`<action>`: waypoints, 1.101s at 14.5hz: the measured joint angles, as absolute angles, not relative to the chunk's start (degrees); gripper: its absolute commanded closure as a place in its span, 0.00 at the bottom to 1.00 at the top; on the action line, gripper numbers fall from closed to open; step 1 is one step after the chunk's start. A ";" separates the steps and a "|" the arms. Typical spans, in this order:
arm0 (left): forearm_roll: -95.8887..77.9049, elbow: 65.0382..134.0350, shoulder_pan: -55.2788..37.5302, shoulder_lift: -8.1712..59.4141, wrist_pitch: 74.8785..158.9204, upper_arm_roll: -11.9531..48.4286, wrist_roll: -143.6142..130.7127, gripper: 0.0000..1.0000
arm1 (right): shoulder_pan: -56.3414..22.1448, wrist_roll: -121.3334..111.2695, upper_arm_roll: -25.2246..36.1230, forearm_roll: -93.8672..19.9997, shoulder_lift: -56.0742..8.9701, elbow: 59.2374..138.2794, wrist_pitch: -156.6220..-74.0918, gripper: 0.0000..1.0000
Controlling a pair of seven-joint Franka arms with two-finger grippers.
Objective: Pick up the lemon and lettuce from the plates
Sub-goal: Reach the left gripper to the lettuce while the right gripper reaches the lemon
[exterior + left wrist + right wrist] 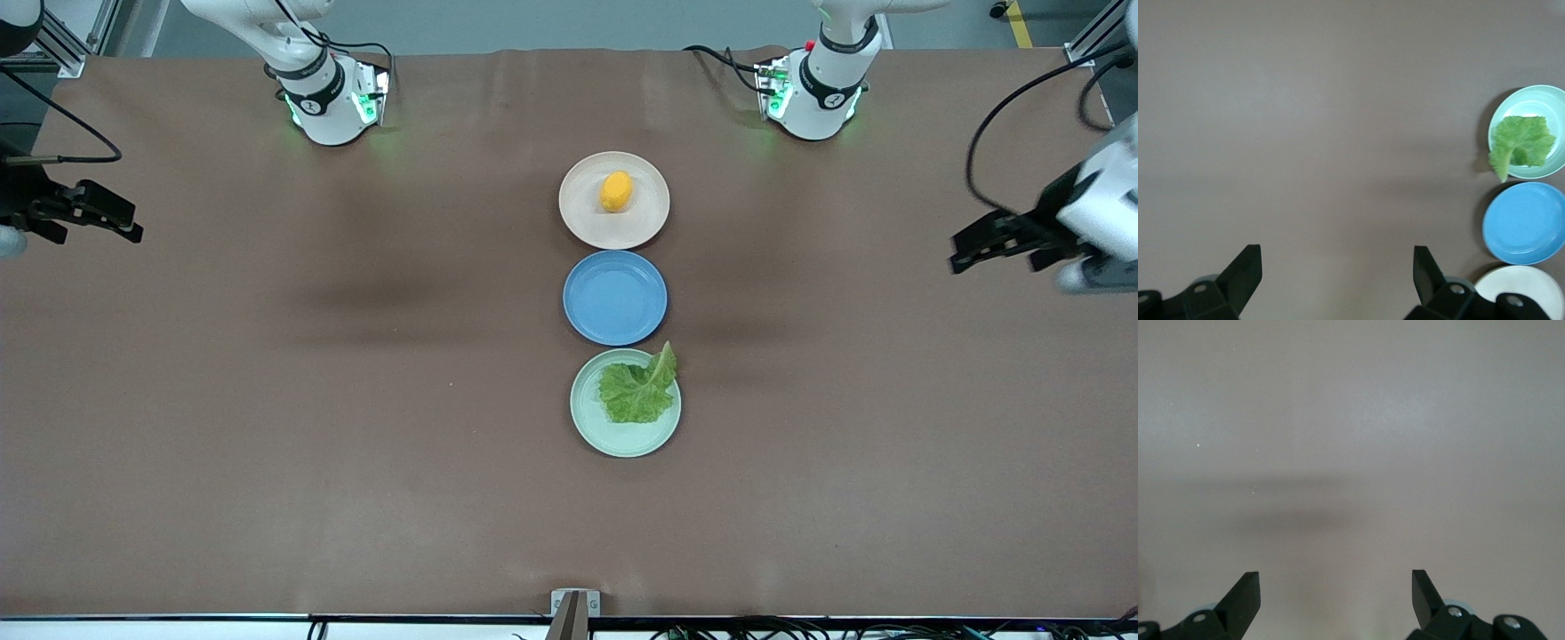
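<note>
End effectors (965, 249) (129, 227) well apart from lemon (616, 191).

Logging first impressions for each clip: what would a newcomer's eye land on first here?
Three plates in a row down the table's middle: the beige plate with the lemon nearest the bases, the bare blue plate next, and the mint plate with the lettuce nearest the camera. Both arms are wide apart, left gripper and right gripper open over bare table at opposite ends.
</note>
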State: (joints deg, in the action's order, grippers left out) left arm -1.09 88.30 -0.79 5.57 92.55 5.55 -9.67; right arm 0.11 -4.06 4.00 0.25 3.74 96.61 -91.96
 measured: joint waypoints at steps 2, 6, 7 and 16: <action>-1.58 88.26 -2.99 8.88 93.46 7.19 -17.29 0.00 | 0.11 -4.07 3.99 0.25 3.27 96.04 -91.92 0.00; -1.62 88.02 -9.42 16.51 99.65 7.86 -32.13 0.00 | -0.87 -2.71 3.47 -1.31 0.01 95.92 -91.14 0.00; -1.62 87.95 -10.92 18.40 101.83 7.88 -35.78 0.00 | -1.87 0.84 3.34 -2.78 -0.46 95.91 -90.55 0.00; -1.67 86.87 -21.86 31.30 120.69 8.04 -72.90 0.00 | -32.24 46.89 1.67 -5.72 -0.33 101.33 -98.14 0.00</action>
